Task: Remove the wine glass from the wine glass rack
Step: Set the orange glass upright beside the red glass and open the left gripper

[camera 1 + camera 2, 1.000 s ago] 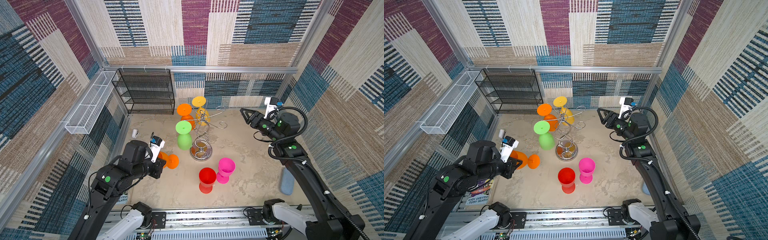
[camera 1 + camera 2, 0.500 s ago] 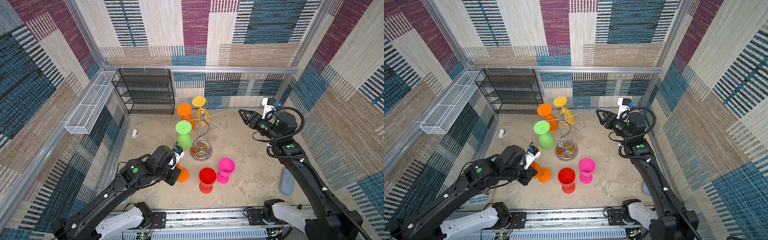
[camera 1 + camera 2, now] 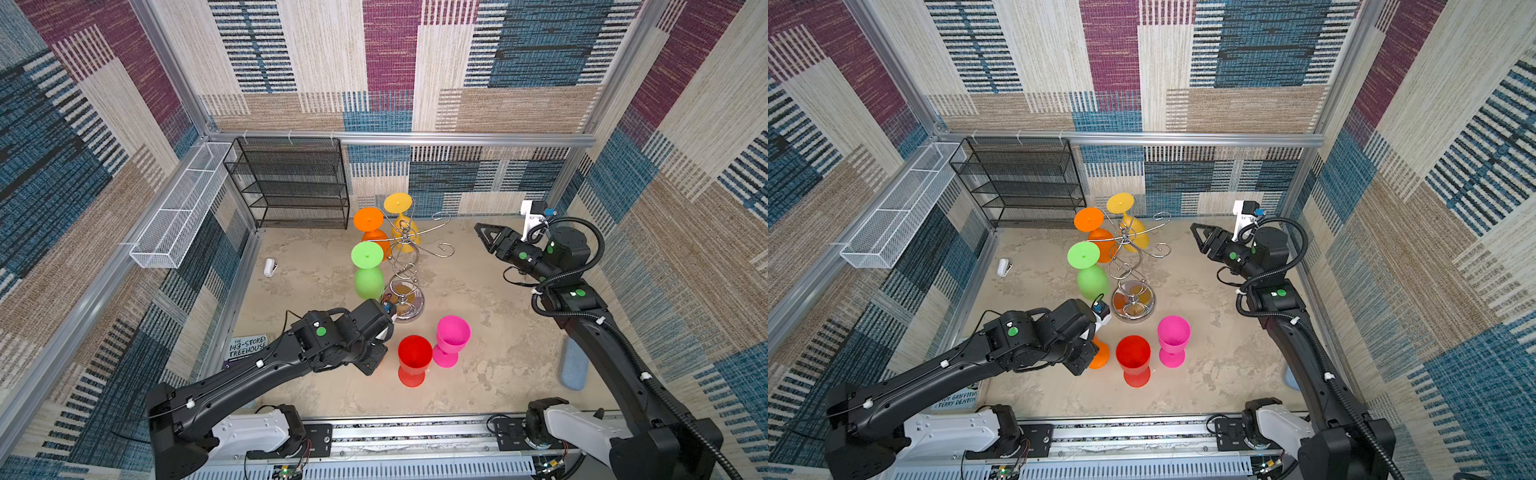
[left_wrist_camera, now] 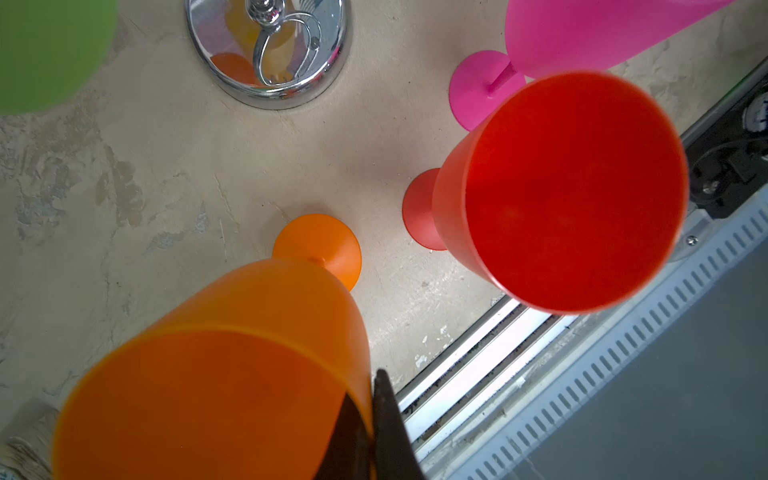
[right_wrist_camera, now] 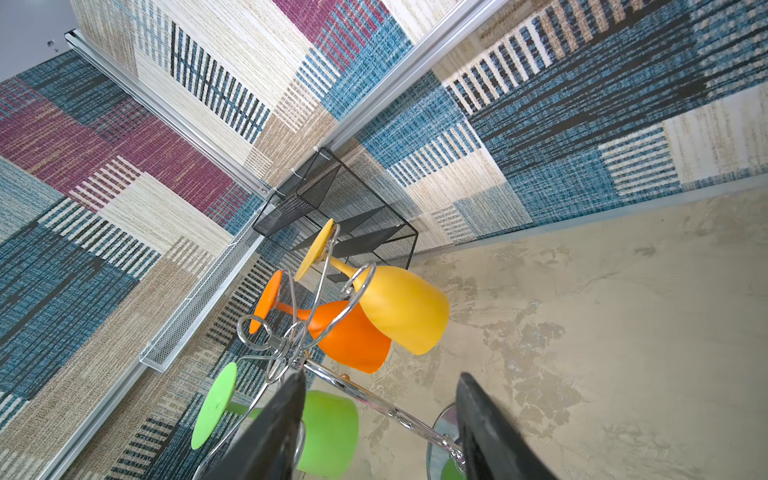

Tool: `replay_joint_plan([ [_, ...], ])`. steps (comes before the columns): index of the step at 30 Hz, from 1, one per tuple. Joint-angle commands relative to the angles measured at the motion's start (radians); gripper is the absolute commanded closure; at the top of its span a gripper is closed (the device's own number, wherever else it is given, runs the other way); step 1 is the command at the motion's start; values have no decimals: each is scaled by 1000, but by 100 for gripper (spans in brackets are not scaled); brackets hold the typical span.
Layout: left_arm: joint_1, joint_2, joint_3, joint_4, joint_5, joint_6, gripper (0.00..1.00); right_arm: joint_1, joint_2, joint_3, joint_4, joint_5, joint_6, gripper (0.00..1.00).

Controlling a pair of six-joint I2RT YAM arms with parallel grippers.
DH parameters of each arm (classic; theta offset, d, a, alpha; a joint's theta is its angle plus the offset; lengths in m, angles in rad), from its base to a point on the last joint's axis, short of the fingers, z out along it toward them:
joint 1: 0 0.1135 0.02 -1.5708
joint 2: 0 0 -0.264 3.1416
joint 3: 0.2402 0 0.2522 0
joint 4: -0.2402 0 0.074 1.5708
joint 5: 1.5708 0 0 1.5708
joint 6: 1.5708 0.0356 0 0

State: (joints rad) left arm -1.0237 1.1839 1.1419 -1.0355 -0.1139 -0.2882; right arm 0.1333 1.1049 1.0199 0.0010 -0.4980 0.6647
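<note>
Orange wine glass [image 4: 257,316] stands upright, off the wine glass rack [image 3: 409,301], near the front edge of the table [image 3: 490,332]. Whether its foot touches the surface is unclear. The left gripper [image 4: 368,399] pinches its rim, one finger inside the bowl and one outside. A red glass [image 3: 413,357] and a pink glass [image 3: 452,334] stand just beside it. The rack stands mid-table and holds a green glass [image 3: 368,282], a hanging orange glass [image 3: 368,220] and a yellow glass [image 3: 398,203]. The right gripper [image 5: 378,386] hovers near the right edge, jaws apart and empty.
</note>
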Motion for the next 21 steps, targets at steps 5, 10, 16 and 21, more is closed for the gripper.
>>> replay_joint_plan([
  [5, -36, 79, 21, 8, -50, -33, 100, -3, -4, -12, 13, -11, -14, 40],
  [10, -62, 132, 35, 8, -44, -45, 100, -5, -5, -18, 18, -14, -11, 40],
  [16, -70, 158, 41, 7, -39, -37, 99, -8, -6, -20, 17, -16, -11, 40],
  [21, -71, 161, 42, 7, -32, -34, 93, -9, -8, -24, 19, -17, -10, 40],
])
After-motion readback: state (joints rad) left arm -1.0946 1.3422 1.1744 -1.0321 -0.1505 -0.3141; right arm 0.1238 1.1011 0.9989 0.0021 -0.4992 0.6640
